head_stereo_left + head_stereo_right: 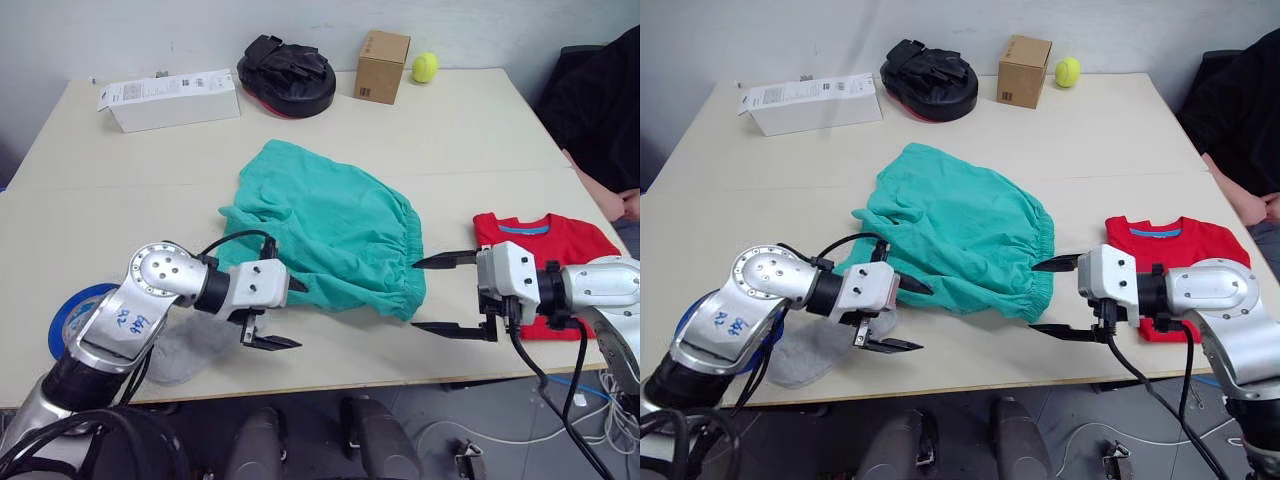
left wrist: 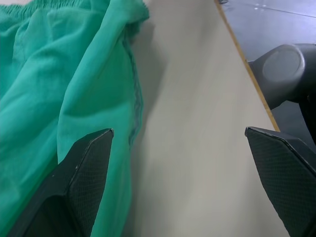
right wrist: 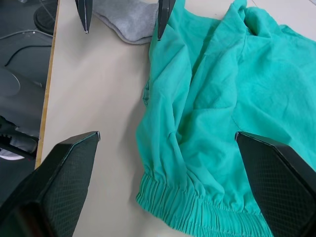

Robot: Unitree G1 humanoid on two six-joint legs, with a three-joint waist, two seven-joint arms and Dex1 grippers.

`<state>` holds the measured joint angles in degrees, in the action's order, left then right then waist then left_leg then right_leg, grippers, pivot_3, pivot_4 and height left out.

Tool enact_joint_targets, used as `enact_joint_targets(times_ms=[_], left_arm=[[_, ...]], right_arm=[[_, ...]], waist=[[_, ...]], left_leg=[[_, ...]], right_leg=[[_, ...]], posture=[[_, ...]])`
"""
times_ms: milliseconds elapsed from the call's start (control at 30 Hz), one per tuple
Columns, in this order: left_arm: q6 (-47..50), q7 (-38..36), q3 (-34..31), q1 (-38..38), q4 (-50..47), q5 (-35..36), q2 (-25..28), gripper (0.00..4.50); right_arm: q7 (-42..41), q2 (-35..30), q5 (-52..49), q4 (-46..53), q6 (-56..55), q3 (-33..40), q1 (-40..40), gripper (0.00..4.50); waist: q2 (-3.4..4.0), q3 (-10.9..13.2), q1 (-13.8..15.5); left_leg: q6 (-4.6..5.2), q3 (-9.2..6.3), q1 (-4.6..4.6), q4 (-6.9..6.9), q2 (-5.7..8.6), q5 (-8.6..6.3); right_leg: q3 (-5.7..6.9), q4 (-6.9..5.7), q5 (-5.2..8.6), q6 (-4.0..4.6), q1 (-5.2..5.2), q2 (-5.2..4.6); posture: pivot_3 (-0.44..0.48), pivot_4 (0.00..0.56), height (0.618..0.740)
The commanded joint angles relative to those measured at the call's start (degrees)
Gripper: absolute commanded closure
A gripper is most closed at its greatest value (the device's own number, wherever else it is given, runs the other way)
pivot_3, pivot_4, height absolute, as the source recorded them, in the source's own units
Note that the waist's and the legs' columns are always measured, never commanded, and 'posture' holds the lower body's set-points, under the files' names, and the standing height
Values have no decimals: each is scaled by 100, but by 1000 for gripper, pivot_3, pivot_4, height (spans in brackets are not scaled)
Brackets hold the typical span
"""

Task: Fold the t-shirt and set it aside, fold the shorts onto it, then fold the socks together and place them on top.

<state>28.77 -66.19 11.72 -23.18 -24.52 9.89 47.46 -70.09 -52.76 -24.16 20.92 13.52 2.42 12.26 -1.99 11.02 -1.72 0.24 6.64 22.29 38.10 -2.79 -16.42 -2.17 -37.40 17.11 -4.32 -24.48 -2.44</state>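
Shorts: the teal-green shorts (image 1: 325,232) are lying rumpled in the centre of the left eye frame, spreading from upper left toward lower right, their gathered elastic hem curving along the right and lower edge.
T-shirt: the red t-shirt (image 1: 545,243) is sitting folded at the right of the frame, near the table's front edge, blue collar band facing up, well apart from the shorts.
Socks: a grey sock (image 1: 812,352) is lying at the lower left, partly under the left arm, just beside the shorts' lower left corner.
Left gripper: the left gripper (image 1: 280,312) is hovering at lower centre-left with its fingers spread wide and holding nothing; the upper finger is lying over the shorts' edge, the lower one is over bare table.
Right gripper: the right gripper (image 1: 448,294) is hanging at lower right, between the shorts' hem and the t-shirt, its jaws gaping wide and empty, tips pointing at the hem.
Table: the pale table (image 1: 120,200) is carrying all of it.
Back row: a white box (image 1: 170,99), a black padded mitt (image 1: 287,73), a small cardboard box (image 1: 382,66) and a yellow-green ball (image 1: 425,67) are sitting along the top of the frame.
Lower left edge: a blue tape roll (image 1: 72,315) is peeking out behind the left arm.
Right edge: a person in dark clothing (image 1: 600,105) is sitting by the table.
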Motion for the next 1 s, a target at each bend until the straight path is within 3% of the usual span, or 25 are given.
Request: enact_joint_targets(times_ms=[33,200,433,533,900,1000], left_arm=[[-400,432,-234,286,-50,-377,170,8],[-432,1403,-448,424,129,-693,-222,8],[-547,1621,-475,371,428,-812,-174,8],[-713,1569,-532,344,665,-842,-33,0],[-1172,1484,-365,143,1312,-952,32,0],[-1337,1462,-279,183,1433,-1117,109,0]], right_arm=[[48,79,304,91,-429,-139,-73,0],[534,468,1014,-95,-890,-568,28,0],[1063,954,1914,-708,-1207,-1165,385,0],[1202,1112,2106,-1029,-1297,-1277,501,647],[1322,939,2244,-1984,-1661,-995,903,4453],[1286,854,2211,-2187,-1762,-920,998,4453]], waist=[[0,0,4],[-3,0,23],[-2,0,-5],[-2,0,-3],[-2,0,6],[-2,0,5]], left_leg=[[0,1,0,-2,1,0],[2,-1,2,0,7,-1],[-3,7,0,-3,1,-3],[-4,10,-1,-3,-1,-3],[-3,17,-3,-3,2,-4],[-3,20,-3,-3,1,-4]], right_leg=[[-1,1,0,0,0,-1],[5,3,0,0,2,-3],[9,-1,0,0,-3,0],[11,-3,1,2,-6,1],[23,-3,0,2,-5,-6],[23,-2,0,2,-5,-5]], posture=[[0,150,740],[0,150,740],[0,150,740],[0,150,740],[0,150,740],[0,150,740]])
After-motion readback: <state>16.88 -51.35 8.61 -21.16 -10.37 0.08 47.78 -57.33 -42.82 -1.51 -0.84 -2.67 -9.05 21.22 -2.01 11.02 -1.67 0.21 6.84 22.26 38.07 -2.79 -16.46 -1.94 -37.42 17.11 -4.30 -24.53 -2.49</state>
